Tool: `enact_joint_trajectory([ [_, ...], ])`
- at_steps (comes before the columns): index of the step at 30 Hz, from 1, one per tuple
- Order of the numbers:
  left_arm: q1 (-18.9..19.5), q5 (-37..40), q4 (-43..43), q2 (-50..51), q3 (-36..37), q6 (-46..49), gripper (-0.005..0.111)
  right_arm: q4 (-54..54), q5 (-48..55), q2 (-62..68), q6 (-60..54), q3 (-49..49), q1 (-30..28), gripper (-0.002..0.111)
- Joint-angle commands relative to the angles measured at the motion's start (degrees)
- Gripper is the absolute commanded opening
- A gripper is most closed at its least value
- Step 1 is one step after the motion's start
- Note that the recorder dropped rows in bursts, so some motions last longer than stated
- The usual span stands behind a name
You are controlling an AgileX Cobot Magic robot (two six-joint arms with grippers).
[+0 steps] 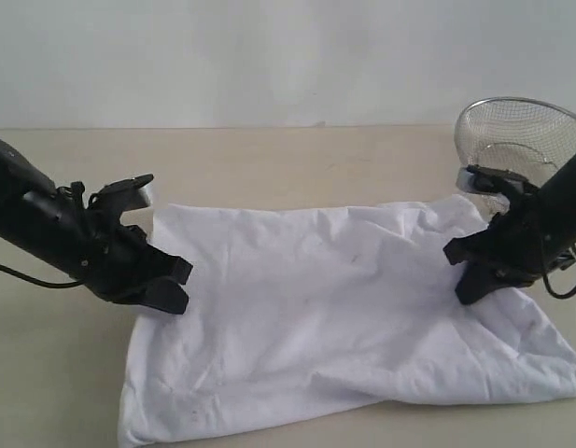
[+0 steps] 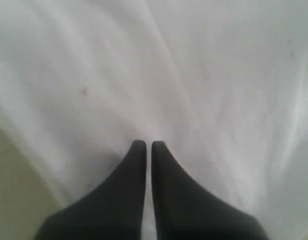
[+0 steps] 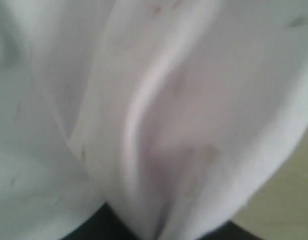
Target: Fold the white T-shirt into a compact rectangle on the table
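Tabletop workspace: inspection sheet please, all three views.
Surface: pale beige matte table, flat.
Job's things: soft white cotton T-shirt lying wrinkled, lettering not showing.
Clutter: round silver wire-mesh basket at far right, by the shirt's corner.
Grippers: left gripper shut at the shirt's left edge; right gripper shut on its right edge.
Cables: thin black cable under the left arm; another beside the right arm.
Surroundings: plain grey-white wall behind.

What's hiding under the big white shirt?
The shirt lies on the beige table, which shows past its edges. The cloth covers everything beneath it, so whether anything else is under there cannot be seen.
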Motion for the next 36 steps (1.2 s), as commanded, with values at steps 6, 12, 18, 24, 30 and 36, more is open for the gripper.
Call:
enact_joint_trajectory([
  [6,-0.3,1.0,-1.4,0.0,-0.3,-0.4,0.005,1.8,9.6,-6.0,0.1,-3.3,2.6,0.000],
  [12,-0.3,0.9,-1.3,0.0,-0.3,-0.4,0.005,2.5,10.4,-10.8,1.8,-5.6,11.3,0.000],
  [18,-0.3,1.0,-1.3,0.0,-0.3,-0.4,0.005,2.5,10.3,-12.0,7.8,-10.2,19.7,0.000],
  [24,-0.3,1.0,-1.3,0.0,-0.3,-0.4,0.005,1.8,8.9,-12.0,11.2,-13.4,26.5,0.000],
  [30,-0.3,3.0,-0.6,0.0,-0.3,-0.1,0.005,-1.1,3.8,-11.8,13.6,-14.4,32.3,0.000],
  [36,-0.3,5.5,0.8,-3.2,-0.3,-0.1,0.005,-1.9,2.3,-7.4,14.0,-14.5,34.6,0.000],
])
